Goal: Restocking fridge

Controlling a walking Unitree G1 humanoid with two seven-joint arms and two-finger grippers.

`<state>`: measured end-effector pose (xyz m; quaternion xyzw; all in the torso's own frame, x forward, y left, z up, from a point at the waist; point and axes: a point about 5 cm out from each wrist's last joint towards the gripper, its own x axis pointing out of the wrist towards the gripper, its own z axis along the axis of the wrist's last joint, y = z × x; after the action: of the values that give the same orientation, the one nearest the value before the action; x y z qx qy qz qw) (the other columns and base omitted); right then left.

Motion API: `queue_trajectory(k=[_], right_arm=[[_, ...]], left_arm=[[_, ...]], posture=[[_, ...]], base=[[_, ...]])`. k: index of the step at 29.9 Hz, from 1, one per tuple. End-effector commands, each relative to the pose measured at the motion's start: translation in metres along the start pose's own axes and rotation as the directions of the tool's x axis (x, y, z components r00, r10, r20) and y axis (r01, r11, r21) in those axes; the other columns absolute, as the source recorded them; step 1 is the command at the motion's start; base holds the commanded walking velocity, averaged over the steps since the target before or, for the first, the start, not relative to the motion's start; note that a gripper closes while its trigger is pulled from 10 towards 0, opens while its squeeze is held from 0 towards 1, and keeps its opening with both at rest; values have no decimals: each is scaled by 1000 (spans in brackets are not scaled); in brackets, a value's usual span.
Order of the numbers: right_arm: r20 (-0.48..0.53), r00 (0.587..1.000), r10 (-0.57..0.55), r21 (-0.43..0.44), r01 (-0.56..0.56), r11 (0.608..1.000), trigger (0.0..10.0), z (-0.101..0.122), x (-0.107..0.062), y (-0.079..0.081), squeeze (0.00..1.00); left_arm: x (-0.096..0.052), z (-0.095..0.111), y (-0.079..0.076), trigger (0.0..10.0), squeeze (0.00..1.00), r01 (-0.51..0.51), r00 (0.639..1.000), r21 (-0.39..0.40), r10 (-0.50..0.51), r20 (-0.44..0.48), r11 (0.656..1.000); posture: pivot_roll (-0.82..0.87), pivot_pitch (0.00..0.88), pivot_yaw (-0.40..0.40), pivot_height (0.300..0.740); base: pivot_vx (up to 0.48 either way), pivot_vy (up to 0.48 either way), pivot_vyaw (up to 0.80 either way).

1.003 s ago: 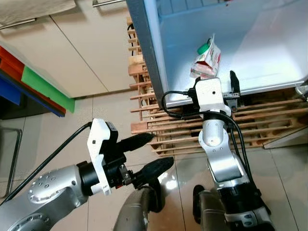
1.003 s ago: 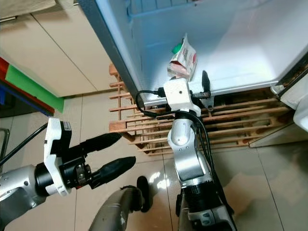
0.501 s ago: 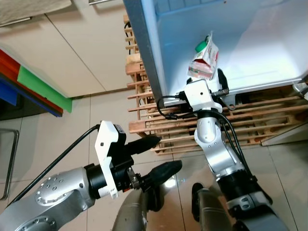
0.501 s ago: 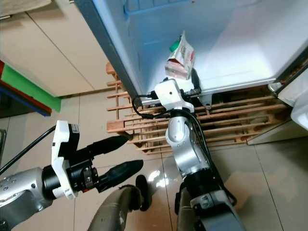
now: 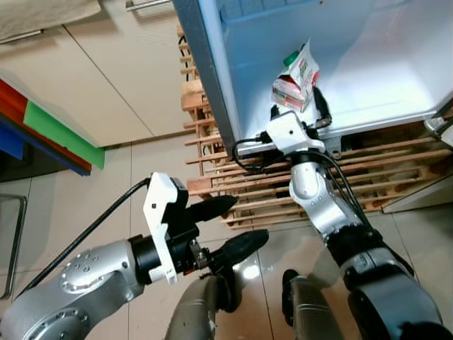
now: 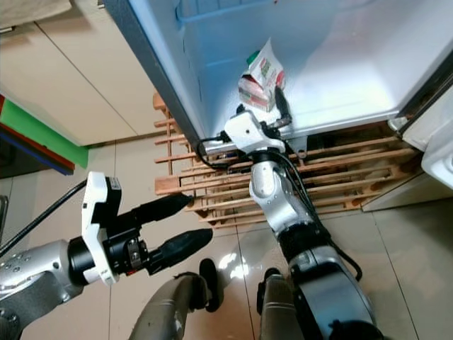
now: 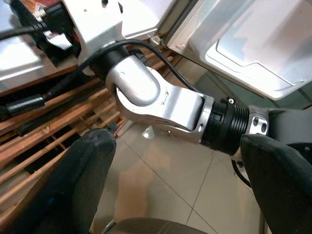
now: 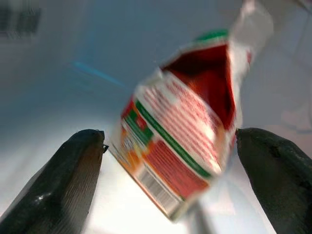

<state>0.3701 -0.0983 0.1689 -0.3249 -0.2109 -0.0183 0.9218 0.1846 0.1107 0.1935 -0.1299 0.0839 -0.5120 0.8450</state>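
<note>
The step in hand looks like the placing of a carton [image 5: 297, 83] on the fridge floor [image 5: 382, 85]. The right gripper [image 8: 168, 170] reaches over the floor's front edge, its fingers [image 8: 63, 180] spread wide on either side of the carton, with clear gaps and no grip on it. The carton, red and white with a green cap, sits near the front edge, towards the fridge's left wall, and stands upright.

The next move, as I judge it, calls for drawing the right arm straight back without brushing the carton; a knock could topple it.

The fridge compartment holds this one carton.

The left gripper [image 5: 230, 228] hangs open over the tiled kitchen floor [image 5: 141, 170], holding nothing.
</note>
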Motion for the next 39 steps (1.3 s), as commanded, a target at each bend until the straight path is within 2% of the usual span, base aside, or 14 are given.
queue_trajectory(k=[1, 3, 5, 11, 13, 16, 22, 26, 27, 30, 32, 34, 37, 39], right_arm=[[57, 998, 13, 44, -15, 999, 10000, 13, 2, 9, 0], [122, 993, -1, 66, -7, 998, 10000, 26, 5, 9, 0], [135, 991, -13, 80, 2, 997, 10000, 30, 3, 11, 0], [116, 993, -15, 134, -1, 991, 10000, 31, 1, 17, 0], [109, 994, -27, 201, 5, 980, 10000, 39, 8, 20, 0], [115, 992, -46, 215, 20, 976, 10000, 42, 10, 19, 0], [210, 960, -186, 253, 131, 959, 10000, 62, -4, -6, 0], [283, 915, -287, 273, 210, 939, 10000, 87, -24, -31, 0], [277, 914, -297, 266, 224, 938, 10000, 87, -35, -36, 0], [241, 926, -292, 255, 231, 939, 10000, 80, -42, -36, 0], [127, 952, -280, 215, 249, 944, 10000, 55, -50, -35, 0], [94, 952, -291, 205, 267, 941, 10000, 48, -51, -37, 0], [-29, 945, -326, 179, 326, 928, 10000, 31, -55, -46, 0], [-53, 944, -326, 173, 330, 928, 10000, 29, -56, -46, 0]], left_arm=[[-2, -4, 2, 10000, 0, -20, 1000, 0, 20, -18, 1000], [-3, -4, 3, 10000, 0, -26, 999, 3, 26, -18, 1000], [-3, -4, 3, 10000, 0, -29, 999, 4, 29, -16, 1000], [-1, -4, 4, 10000, 0, -27, 1000, 3, 27, -11, 1000], [2, -4, 3, 10000, 0, -20, 1000, 5, 20, -5, 1000], [2, -4, 3, 10000, 0, -21, 1000, 5, 21, -1, 1000], [1, -4, 1, 10000, 0, -24, 1000, 4, 24, 7, 1000], [3, -4, 1, 10000, 0, -20, 1000, 2, 20, 14, 1000], [4, -5, 1, 10000, 0, -18, 1000, 0, 18, 18, 1000], [5, -4, 2, 10000, 0, -15, 1000, -1, 15, 22, 1000], [7, -5, 1, 10000, 0, -10, 1000, -3, 10, 27, 1000], [8, -5, 1, 10000, 0, -9, 1000, -3, 9, 27, 1000], [8, -5, 0, 10000, 0, -13, 999, -4, 13, 31, 1000], [7, -5, 0, 10000, 0, -14, 999, -5, 15, 32, 1000]], posture=[[118, 353, 188, 740], [118, 353, 188, 740], [107, 348, 179, 740], [96, 350, 176, 740], [102, 353, 176, 740], [103, 352, 174, 740], [95, 356, 163, 740], [71, 359, 155, 740], [67, 358, 153, 740], [58, 359, 151, 740], [57, 359, 150, 740], [59, 359, 149, 740], [62, 359, 148, 740], [63, 359, 148, 740]], base=[[0, 0, 0], [0, 0, 0], [0, 0, 0], [0, 0, 0], [0, 0, 0], [0, 0, 0], [0, 0, 0], [0, 0, 0], [0, 0, 0], [0, 0, 0], [0, 0, 0], [0, 0, 0], [0, 0, 0], [0, 0, 0]])
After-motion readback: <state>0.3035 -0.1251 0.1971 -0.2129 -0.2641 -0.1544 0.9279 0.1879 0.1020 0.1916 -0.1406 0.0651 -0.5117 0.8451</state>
